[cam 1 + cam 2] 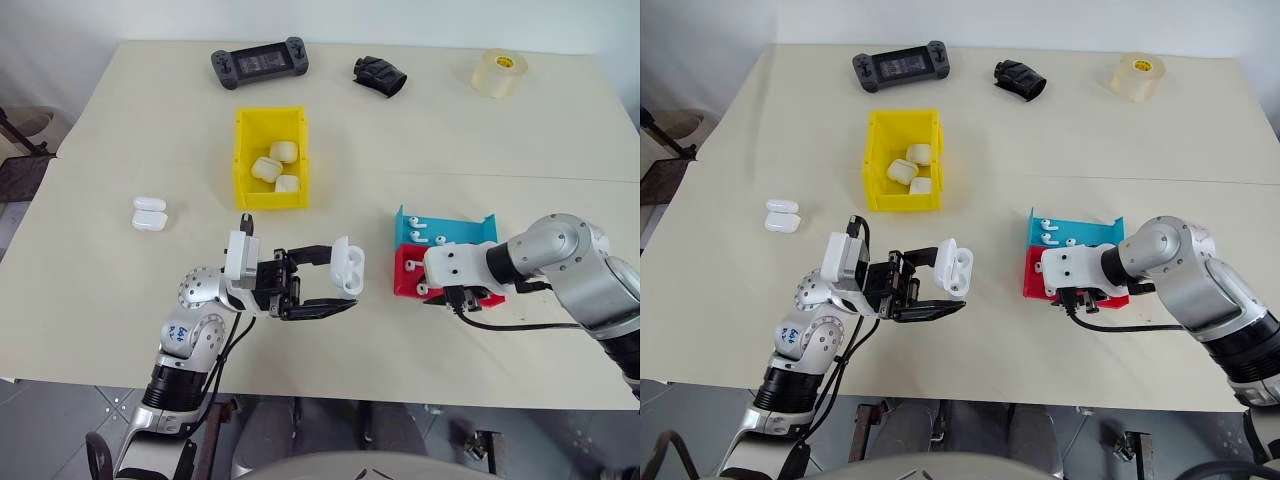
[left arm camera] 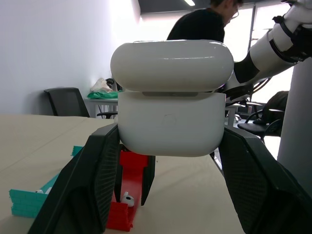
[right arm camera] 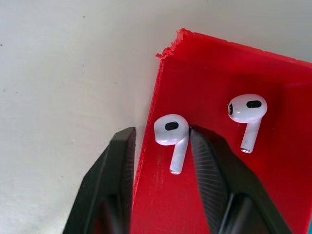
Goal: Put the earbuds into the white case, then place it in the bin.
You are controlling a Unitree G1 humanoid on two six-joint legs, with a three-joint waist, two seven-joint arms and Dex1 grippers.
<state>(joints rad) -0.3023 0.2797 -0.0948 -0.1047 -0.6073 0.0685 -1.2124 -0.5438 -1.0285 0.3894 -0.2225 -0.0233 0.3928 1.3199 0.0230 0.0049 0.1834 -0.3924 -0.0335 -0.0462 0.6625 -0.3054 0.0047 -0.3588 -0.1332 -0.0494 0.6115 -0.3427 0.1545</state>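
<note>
The right gripper points down at the near left corner of the red tray, its two black ribbed fingers partly spread around one of the earbuds. One finger stands inside the tray against the bud's head; the other stands outside the thin tray wall, over the table. Whether the bud is actually pinched cannot be told. The right wrist view gives what the head views cannot: the glossy white bud with its dark oval grille and short stem, a second bud lying apart on the smooth red floor, and the rough, chipped corner of the tray wall. From the head the same arm hides most of this tray, but the blue tray behind it shows with more small buds inside.

The left gripper is clamped on the white case, holding it above the table with the lid flipped up. Its wrist view shows the rounded, glossy shell squeezed between matte black pads, with a person in dark clothes beyond.

Further back on the cream table stands the bin, yellow plastic with tall walls, holding three cream rounded cases. Another white case lies off to the left. At the far edge lie a dark game controller, a black crumpled object and a tape roll
</note>
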